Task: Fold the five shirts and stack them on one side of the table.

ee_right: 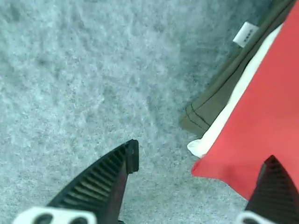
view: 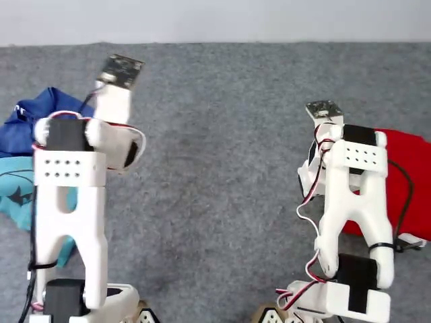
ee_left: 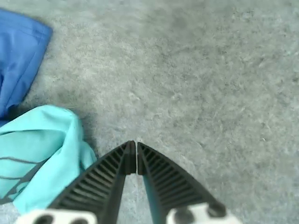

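My left gripper (ee_left: 136, 157) is shut with nothing in it, well above the grey carpeted table. Beside it lies a crumpled teal shirt (ee_left: 44, 151), and a blue shirt (ee_left: 18, 56) lies a little farther off. From above, the blue shirt (view: 40, 111) and the teal shirt (view: 17, 192) sit at the table's left edge, next to the left arm (view: 71, 168). My right gripper (ee_right: 201, 163) is open at the corner of a stack. In that stack a red shirt (ee_right: 261, 112) lies on a white one (ee_right: 236, 100) and an olive one (ee_right: 219, 91).
The right arm (view: 353, 188) covers part of the red shirt (view: 407, 168) at the table's right edge. Grey carpet (view: 222, 155) stretches between the two arms. A white tag (ee_right: 245, 32) sticks out of the olive shirt.
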Robot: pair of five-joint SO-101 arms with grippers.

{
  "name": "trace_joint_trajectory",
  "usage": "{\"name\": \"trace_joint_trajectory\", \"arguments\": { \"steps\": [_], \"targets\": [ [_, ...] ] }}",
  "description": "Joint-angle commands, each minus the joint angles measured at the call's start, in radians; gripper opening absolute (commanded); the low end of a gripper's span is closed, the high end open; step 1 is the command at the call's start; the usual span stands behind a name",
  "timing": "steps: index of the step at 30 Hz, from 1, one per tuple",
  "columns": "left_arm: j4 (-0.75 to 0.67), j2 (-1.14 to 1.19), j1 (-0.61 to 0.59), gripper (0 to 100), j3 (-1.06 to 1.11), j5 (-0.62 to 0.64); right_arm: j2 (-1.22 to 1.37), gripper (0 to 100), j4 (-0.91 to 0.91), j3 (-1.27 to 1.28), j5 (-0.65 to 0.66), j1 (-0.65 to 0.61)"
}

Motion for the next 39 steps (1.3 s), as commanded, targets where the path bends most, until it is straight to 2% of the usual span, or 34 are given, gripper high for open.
{"name": "trace_joint_trajectory", "arguments": {
  "steps": [1, 6, 11, 13, 16, 24, 32, 39],
  "targets": [
    [-0.012, -0.038, -0.054, 1, -0.093, 0.009, -0.050, 39.1, -0.015, -0.008, -0.015, -0.004],
    [0.031, -0.029, -0.184, 2, -0.137, 0.009, -0.048, 39.1, -0.015, -0.008, -0.015, -0.007],
    [0.021, -0.028, -0.410, 11, 0.012, -0.009, -0.042, 39.1, -0.015, -0.005, -0.015, -0.004],
    [0.002, -0.028, -0.471, 12, 0.111, -0.068, -0.041, 39.1, -0.015, -0.003, -0.015, -0.005],
    [-0.058, -0.029, -0.532, 11, 0.254, -0.126, -0.041, 39.1, -0.015, -0.003, -0.015, -0.007],
    [-0.278, -0.029, -0.717, 11, 0.432, -0.132, -0.041, 39.1, -0.015, -0.002, -0.015, -0.007],
    [-0.560, -0.028, -0.767, 11, 0.605, -0.127, -0.041, 39.1, -0.015, 0.000, -0.015, -0.007],
    [-0.594, 0.041, -0.781, 11, 0.618, -0.129, -0.041, 39.1, -0.015, 0.000, -0.015, -0.007]
  ]
}}
